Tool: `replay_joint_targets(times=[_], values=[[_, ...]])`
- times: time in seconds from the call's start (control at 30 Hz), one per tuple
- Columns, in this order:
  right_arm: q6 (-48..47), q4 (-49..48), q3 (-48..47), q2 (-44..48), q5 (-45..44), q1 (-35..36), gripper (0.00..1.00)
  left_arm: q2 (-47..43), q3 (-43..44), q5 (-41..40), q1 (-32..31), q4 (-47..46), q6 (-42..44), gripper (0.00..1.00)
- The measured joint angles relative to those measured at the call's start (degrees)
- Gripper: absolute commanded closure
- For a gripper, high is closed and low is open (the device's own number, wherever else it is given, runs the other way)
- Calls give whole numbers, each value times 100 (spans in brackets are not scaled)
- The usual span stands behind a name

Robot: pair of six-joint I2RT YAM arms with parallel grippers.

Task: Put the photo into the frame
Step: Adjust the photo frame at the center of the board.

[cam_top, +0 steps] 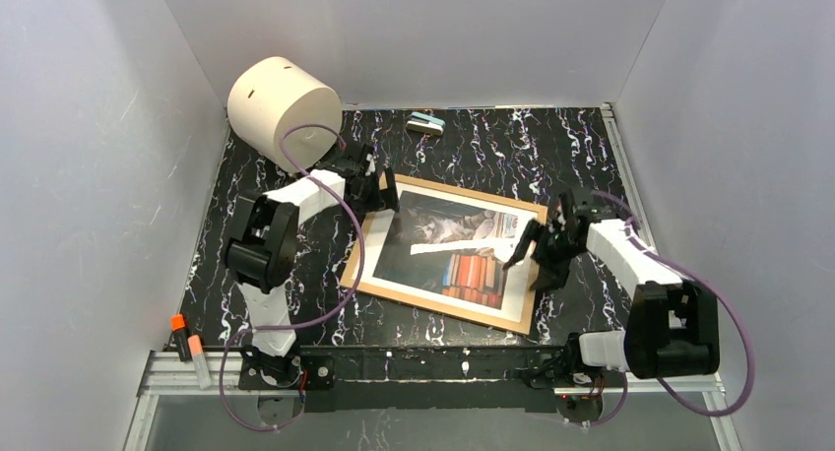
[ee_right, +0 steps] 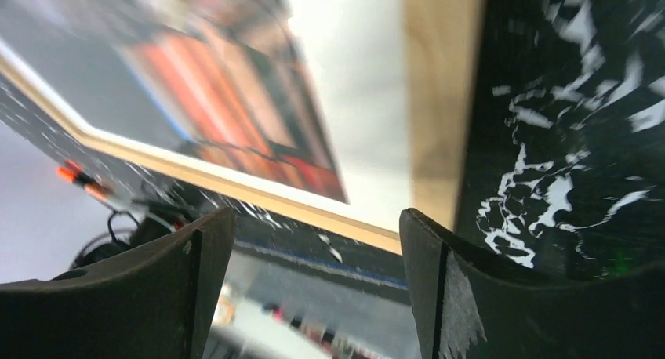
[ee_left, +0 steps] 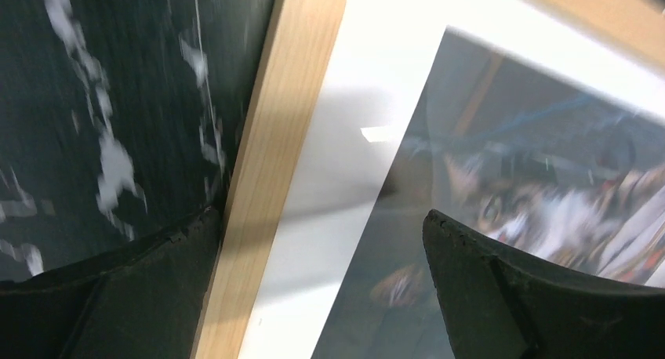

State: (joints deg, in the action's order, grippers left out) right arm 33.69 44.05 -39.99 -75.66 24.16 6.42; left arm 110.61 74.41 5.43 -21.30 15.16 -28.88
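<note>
Where: colour cat-and-books photo (cam_top: 423, 264) lies flat inside big light-wood picture frame (cam_top: 440, 309) | left gripper (ee_left: 320, 218): wide open, straddles frame's left edge, holds nothing, maybe to nudge it | right gripper (ee_right: 315, 214): wide open, empty, over right edge

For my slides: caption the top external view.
Left gripper and right gripper, both open, flank a light-wood rectangular frame holding the colour cat-and-books photo.
</note>
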Motion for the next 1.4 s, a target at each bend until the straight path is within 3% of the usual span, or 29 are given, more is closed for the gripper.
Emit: replay_joint_targets(times=[0.27, 0.4, 0.6, 0.93, 1.1, 1.4], values=[[173, -317, -1733, 201, -970, 0, 15, -1471, -879, -413, -216, 1198, 39, 2], [142, -820, -2341, -765, -809, 0, 16, -2500, -1281, -466, -192, 1388, -81, 2], [81, -1469, -3416, -2389, -544, 0, 16, -3595, -2671, 50, -365, 1716, -584, 2], [-236, -1978, -4457, -3790, -81, 0, 13, -3674, -3777, 1021, -866, 1353, -1259, 2], [-479, -1950, -4697, -4444, 258, 0, 14, -3534, -3794, 1276, -863, 765, -1534, 2], [-870, -1825, -4680, -4520, 474, -31, 14, -2966, -3626, 1773, -498, -142, -1932, 2]])
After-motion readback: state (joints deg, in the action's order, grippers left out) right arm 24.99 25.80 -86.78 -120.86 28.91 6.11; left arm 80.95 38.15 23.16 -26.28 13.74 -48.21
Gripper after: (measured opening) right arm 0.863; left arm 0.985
